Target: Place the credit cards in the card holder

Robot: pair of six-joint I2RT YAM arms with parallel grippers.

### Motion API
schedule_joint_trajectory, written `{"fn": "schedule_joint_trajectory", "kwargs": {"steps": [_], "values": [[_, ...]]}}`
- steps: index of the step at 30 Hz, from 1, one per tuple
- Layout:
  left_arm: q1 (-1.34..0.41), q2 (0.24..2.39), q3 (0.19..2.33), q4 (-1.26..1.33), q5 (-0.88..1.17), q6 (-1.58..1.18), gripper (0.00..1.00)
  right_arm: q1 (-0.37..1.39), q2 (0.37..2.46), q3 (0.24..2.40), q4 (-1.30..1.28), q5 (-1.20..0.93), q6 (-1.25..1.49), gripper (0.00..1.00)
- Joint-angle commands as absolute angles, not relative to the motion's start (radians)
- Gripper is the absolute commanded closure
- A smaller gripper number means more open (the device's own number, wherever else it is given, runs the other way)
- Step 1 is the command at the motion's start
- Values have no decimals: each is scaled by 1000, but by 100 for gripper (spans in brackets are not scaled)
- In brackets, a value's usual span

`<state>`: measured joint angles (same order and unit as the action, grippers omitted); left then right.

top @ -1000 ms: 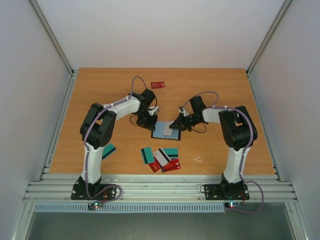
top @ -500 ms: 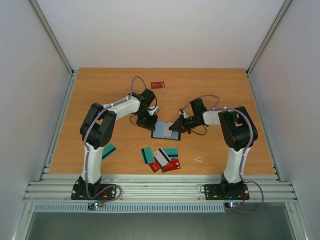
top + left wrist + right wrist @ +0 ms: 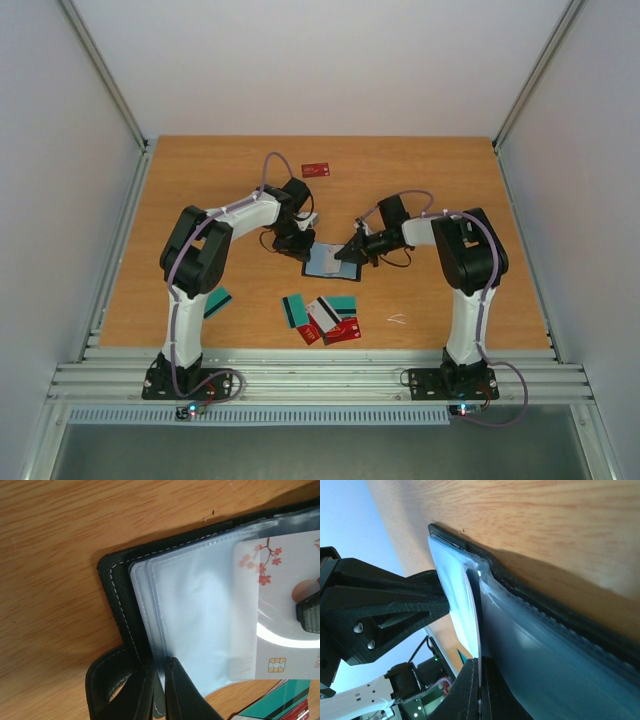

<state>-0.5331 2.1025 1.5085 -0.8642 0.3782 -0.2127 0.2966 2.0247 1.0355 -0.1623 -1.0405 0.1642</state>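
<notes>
The black card holder (image 3: 326,263) lies open on the table, its pale clear sleeves up (image 3: 200,620). My left gripper (image 3: 298,243) is shut on one sleeve at the holder's edge (image 3: 162,667), next to the clasp tab (image 3: 107,680). My right gripper (image 3: 352,250) is shut on a white card with a blossom print and a chip (image 3: 280,630). That card shows edge-on in the right wrist view (image 3: 478,630), its leading end inside a sleeve. Several teal, red and white cards (image 3: 322,315) lie piled near the front.
A red card (image 3: 316,170) lies at the back of the table. A teal card (image 3: 218,302) lies beside the left arm's lower link. A small white scrap (image 3: 397,319) lies at the front right. Metal rails (image 3: 320,375) run along the near edge.
My right gripper has moved a little to the left with the white card, towards the holder's sleeves. The left gripper has held still.
</notes>
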Motion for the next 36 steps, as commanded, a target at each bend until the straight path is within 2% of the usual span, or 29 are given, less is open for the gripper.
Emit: {"fn": "schedule_joint_trajectory", "kwargs": {"steps": [1,8,17,25,36], "values": [[-537,2109,1477,-917,361,-210,91,307,2074,1092,-251,-1058,101,99],[-537,2100,1480,-928,333,-201,90,308,2104,1180,-384,-1069,-17,99],[-537,2056,1512,-971,329,-203,84,358,2113,1188,-394,-1020,-18,98],[-537,2074,1506,-966,349,-197,83,382,2124,1230,-412,-994,-2,83],[-533,2049,1537,-993,332,-212,82,385,2066,1336,-706,-833,-72,66]]}}
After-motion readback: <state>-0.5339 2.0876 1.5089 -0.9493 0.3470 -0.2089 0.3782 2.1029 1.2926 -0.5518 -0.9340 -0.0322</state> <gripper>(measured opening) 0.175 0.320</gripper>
